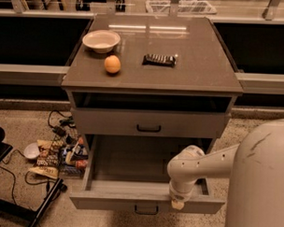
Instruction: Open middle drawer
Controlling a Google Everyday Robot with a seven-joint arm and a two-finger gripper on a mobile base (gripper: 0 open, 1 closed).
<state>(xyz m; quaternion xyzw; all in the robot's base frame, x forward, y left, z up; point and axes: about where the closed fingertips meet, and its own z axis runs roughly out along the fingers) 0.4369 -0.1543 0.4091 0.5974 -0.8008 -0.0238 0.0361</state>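
Observation:
The middle drawer is pulled out from the grey cabinet, and its plain grey box interior shows. Its small black pull handle sits at the centre of the front panel. My gripper points down at the drawer's front top rim, right of the handle, at the end of my white arm. The drawer above it is shut, with its own black handle. Anything below the open drawer is hidden.
On the cabinet top are a white bowl, an orange and a dark snack bar. Snack packets and cables lie on the floor at left, by a black stand. My white body fills the lower right.

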